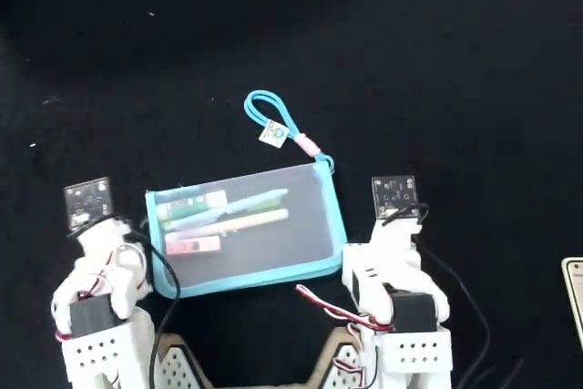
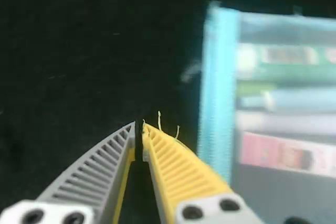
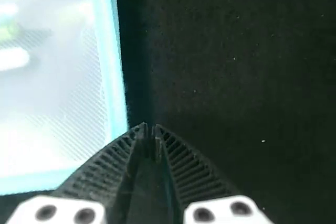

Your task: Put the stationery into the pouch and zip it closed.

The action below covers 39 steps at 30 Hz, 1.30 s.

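**Pouch between two closed, empty grippers**

The pouch, stationery inside, lies at the table's 6 o'clock. At its 9 o'clock the left fingers are pressed together, empty. The right fingers are likewise, at 3 o'clock.

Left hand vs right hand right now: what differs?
Left hand is yellow and grey; right hand is all dark. Left hand sits by the pouch end holding the stationery; right hand sits by the other end. Both are shut and empty.
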{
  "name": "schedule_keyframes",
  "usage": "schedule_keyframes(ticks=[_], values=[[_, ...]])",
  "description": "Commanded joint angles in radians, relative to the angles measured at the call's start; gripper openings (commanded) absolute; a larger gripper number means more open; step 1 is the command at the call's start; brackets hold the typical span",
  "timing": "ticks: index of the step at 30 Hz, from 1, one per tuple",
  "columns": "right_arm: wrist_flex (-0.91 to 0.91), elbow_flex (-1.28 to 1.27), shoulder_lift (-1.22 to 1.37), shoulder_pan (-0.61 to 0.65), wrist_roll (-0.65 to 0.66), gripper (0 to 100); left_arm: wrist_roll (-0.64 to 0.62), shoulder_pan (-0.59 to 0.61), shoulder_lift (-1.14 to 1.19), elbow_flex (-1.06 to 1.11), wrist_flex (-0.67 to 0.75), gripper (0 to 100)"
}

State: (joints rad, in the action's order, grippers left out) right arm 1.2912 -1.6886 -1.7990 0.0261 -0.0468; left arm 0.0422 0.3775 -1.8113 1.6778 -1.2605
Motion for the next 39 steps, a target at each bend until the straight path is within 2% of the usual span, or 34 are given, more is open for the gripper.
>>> schedule_keyframes(ticks=[1,4,9,13,17,20,22,24,28,33,35,39], values=[[0.008,0.005,-0.085,-0.014,0.008,1.1,-0.006,0.042,0.003,0.022,-0.006,3],[0.008,0.005,-0.085,-0.014,0.005,1.1,-0.029,-0.008,0.002,0.021,-0.006,3],[0.008,0.005,-0.085,-0.014,0.003,1.1,-0.170,-0.318,0.000,0.021,-0.003,3],[0.008,0.005,-0.085,-0.014,0.003,1.1,-0.167,-0.513,0.000,0.021,0.002,3],[0.008,0.005,-0.085,-0.014,0.003,1.1,-0.176,-0.725,0.000,0.021,0.074,3],[0.008,0.005,-0.085,-0.014,0.003,1.1,-0.176,-0.811,0.000,0.021,0.080,3],[0.008,0.005,-0.085,-0.014,0.003,1.1,-0.176,-0.802,0.000,0.021,0.077,3],[0.008,0.005,-0.085,-0.014,0.003,1.1,-0.176,-0.739,0.000,0.022,0.064,3],[0.008,0.005,-0.085,-0.014,0.003,1.1,-0.176,-0.510,0.000,0.022,-0.005,3],[0.008,0.005,-0.085,-0.014,0.003,1.1,-0.175,-0.199,0.000,0.022,-0.008,3],[0.008,0.005,-0.085,-0.014,0.005,1.1,-0.170,-0.140,0.000,0.022,-0.008,3],[0.008,0.005,-0.085,-0.014,0.005,1.1,-0.169,-0.128,0.000,0.022,-0.008,3]])
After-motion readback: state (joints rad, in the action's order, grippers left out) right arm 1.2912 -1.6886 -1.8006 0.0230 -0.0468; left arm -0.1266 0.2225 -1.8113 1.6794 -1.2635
